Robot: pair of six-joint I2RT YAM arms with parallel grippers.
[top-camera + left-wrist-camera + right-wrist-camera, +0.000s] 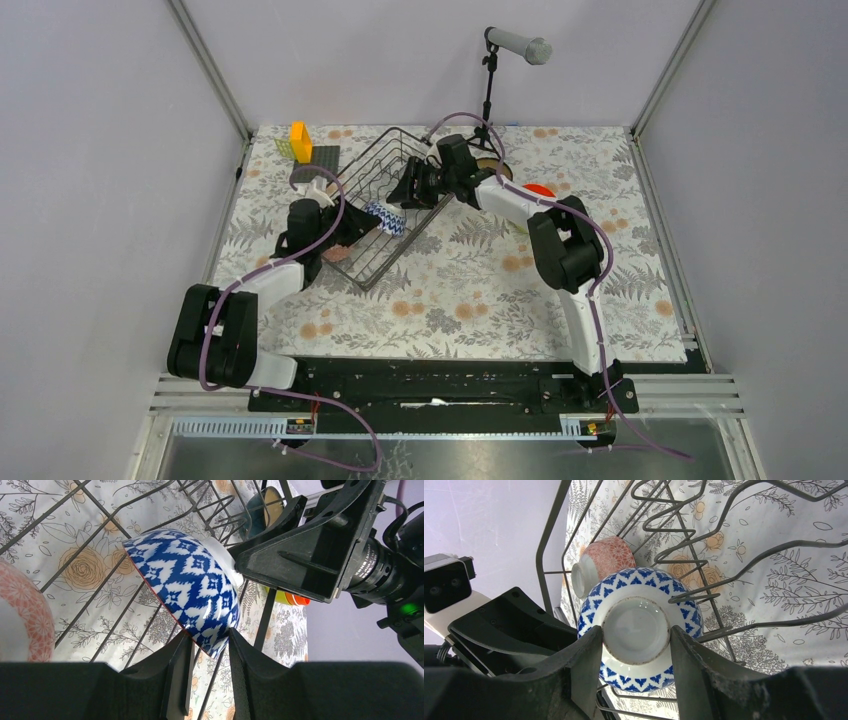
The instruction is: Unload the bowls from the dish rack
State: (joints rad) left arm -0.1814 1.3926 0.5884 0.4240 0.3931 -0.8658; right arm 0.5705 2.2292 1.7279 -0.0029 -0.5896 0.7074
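The blue-and-white patterned bowl (386,220) stands on edge inside the dark wire dish rack (372,160). My left gripper (360,228) is still part open around its rim: in the left wrist view the bowl's edge sits between my fingertips (239,660), not yet pinched. My right gripper (408,190) is shut across the bowl's white foot ring (636,627), one finger (586,665) on each side. A pink speckled bowl (604,560) lies in the rack behind it, also at the left in the left wrist view (25,615).
A teal bowl with beige inside (264,507) stands outside the rack. Stacked yellow-green and orange bowls (290,599) sit on the floral cloth; the orange one shows from above (540,188). A yellow-orange block (300,140), a dark plate (322,157) and a microphone stand (490,95) are at the back.
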